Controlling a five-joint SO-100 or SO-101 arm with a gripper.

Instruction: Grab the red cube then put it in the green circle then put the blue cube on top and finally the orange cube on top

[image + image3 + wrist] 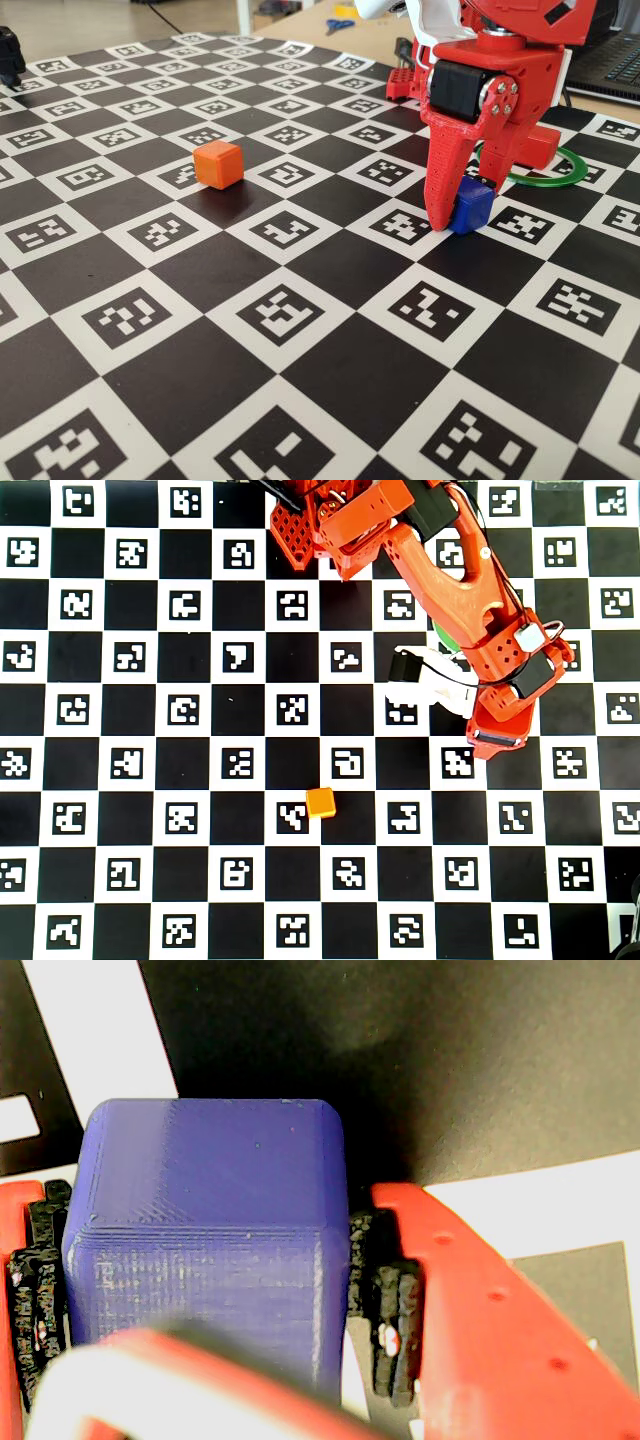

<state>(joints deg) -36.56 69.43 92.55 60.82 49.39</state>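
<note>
Wrist view first: the blue cube (205,1250) is seen very close, filling the gap between the two red fingers (480,1310). Black pads are pressed against both of its sides, so the hand (210,1290) is clamped on the blue cube. Under the cube, the black and white squares of the tabletop (480,1070) are seen.

In the fixed view, the blue cube (470,206) is seen sitting on the tabletop (330,380), with the hand (452,212) pointing down at it. The orange cube (219,164) is seen well apart, to the left, alone on a black square. Behind the arm, part of the green circle (558,172) is seen lying flat.

In the overhead view, the orange cube (321,802) is seen near the middle. The blue cube is hidden under the arm there. The red cube can be partly seen in the fixed view, behind the fingers, in the green circle.
</note>
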